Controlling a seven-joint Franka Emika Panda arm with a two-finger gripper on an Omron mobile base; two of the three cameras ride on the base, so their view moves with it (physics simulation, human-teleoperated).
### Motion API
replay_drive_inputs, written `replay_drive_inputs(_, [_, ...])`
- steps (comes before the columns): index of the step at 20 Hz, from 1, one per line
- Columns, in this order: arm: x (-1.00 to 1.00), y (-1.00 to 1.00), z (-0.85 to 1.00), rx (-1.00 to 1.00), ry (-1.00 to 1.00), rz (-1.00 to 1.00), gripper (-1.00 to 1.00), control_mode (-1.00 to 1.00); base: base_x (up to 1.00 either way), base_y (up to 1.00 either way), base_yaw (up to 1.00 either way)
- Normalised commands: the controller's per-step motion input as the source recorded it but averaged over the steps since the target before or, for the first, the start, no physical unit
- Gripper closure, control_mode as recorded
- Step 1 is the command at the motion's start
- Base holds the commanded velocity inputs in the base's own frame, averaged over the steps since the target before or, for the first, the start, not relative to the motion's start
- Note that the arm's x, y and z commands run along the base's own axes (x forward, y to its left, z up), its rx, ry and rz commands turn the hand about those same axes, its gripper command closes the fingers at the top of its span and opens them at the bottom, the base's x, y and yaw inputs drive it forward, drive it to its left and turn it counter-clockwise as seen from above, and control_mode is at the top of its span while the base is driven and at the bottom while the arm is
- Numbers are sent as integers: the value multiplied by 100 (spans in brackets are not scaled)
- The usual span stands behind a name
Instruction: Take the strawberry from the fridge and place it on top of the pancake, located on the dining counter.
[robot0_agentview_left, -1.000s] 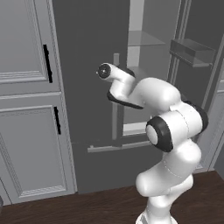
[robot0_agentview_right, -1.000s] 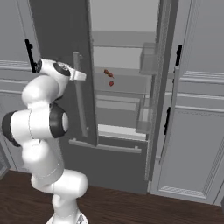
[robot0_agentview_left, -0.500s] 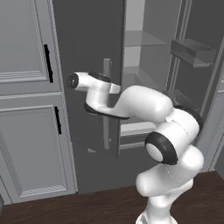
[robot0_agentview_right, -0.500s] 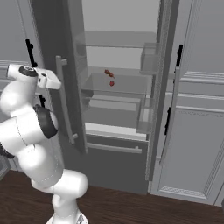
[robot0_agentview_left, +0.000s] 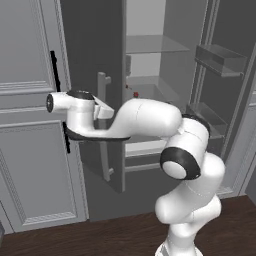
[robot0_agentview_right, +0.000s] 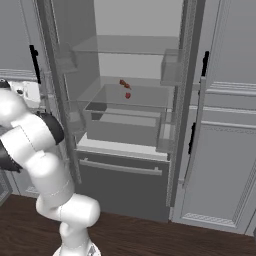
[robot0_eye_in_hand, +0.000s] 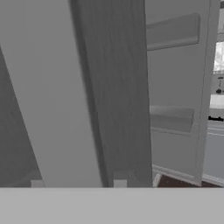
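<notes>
The fridge (robot0_agentview_right: 125, 175) stands with both doors open. On a glass shelf inside lies the tiny red strawberry (robot0_agentview_right: 128, 95), which also shows past the left door's edge (robot0_agentview_left: 135, 94). My gripper (robot0_agentview_left: 105, 111) is far to the left of it, shut on the long silver handle (robot0_agentview_left: 105, 150) of the left fridge door (robot0_agentview_left: 85, 50). In the hand view the handle's bar (robot0_eye_in_hand: 65, 131) runs up between my gripper's (robot0_eye_in_hand: 78, 181) two fingertips. The pancake and the dining counter are out of view.
A brownish food item (robot0_agentview_right: 122, 83) lies just behind the strawberry. Light grey panelled cabinets (robot0_agentview_left: 30, 165) flank the fridge on both sides (robot0_agentview_right: 225, 150). The right door (robot0_agentview_left: 220, 60) carries shelf bins. A clear drawer (robot0_agentview_right: 125, 120) sits under the shelf. Dark wood floor (robot0_agentview_right: 150, 235) lies below.
My hand has swept left with the handle in its grip, and the left fridge door has swung wider open, baring more of the shelves. The strawberry has stayed in place.
</notes>
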Motion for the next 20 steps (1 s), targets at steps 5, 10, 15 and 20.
replay_drive_inputs(5, [-27, 39, -1, -2, 0, 0, -100, -100, 0, 0, 0])
replay_drive_inputs(10, [0, 0, 0, -1, 1, 2, -100, -100, 0, 0, 0])
replay_drive_inputs(15, [-8, 25, 0, 0, 1, 1, -100, -100, 0, 0, 0])
replay_drive_inputs(20, [-43, 0, 0, 0, 0, 15, -100, -100, 0, 0, 0])
